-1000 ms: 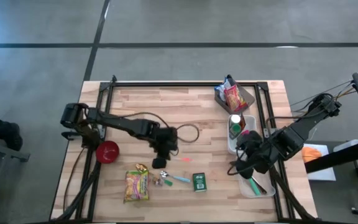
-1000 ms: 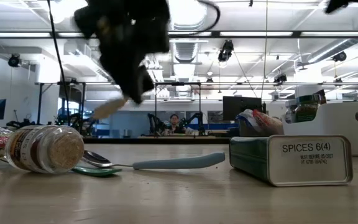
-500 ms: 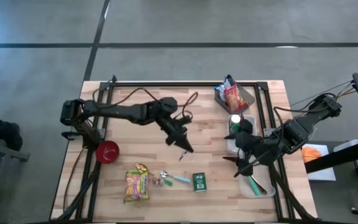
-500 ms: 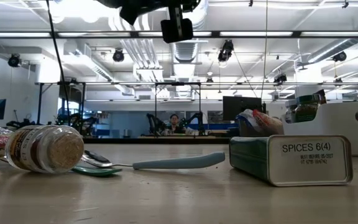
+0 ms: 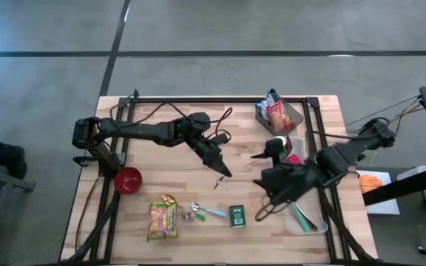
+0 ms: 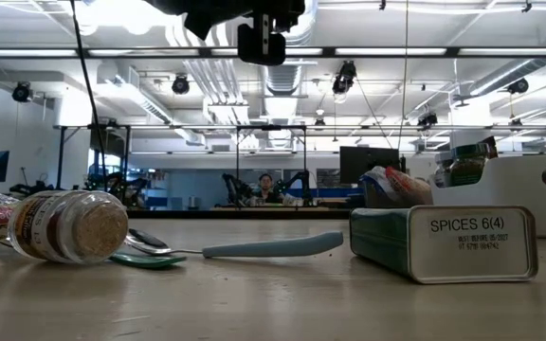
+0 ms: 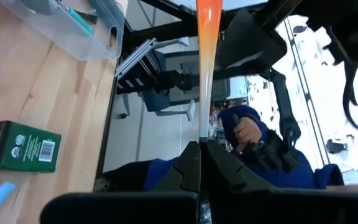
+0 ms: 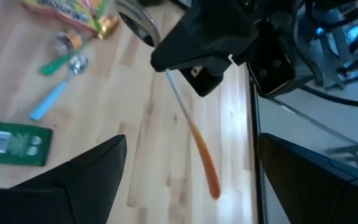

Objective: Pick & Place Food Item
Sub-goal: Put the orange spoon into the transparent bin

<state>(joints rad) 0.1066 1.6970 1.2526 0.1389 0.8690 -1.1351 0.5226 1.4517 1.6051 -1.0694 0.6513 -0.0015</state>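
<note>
Red bowl (image 5: 127,179): at the bench's nine o'clock edge, just beside the left arm's base.
Noodle packet (image 5: 163,219): flat on the wood toward seven o'clock, its yellow wrapper up.
Spice jar (image 6: 67,226): on its side next to the packet, base facing the low camera.
Spoons: a green-handled spoon (image 5: 193,215) and a blue-handled spoon (image 5: 213,213) lie touching at six o'clock, between the jar and the tin.
Left tool (image 5: 221,174): raised over the bench centre, fingers pinched fully together on an orange-handled utensil (image 7: 205,43); the handle sticks out past the fingertips (image 7: 188,163) toward two o'clock.
Green spice tin (image 5: 237,216): lying flat at six o'clock, just right of the blue spoon; not touched by either arm.
Right tool (image 5: 259,198): reaching in from three o'clock, spread wide with nothing between its fingers (image 8: 73,180); it hangs above the wood just right of the tin, facing the orange handle.
Snack bags (image 5: 276,113): bunched in a dark tray at one o'clock.
Clear bin (image 5: 299,225): along the three o'clock edge, holding a bottle and some utensils, partly under the right arm.
Bench (image 5: 168,140): pale wooden slats, a black frame around it.
</note>
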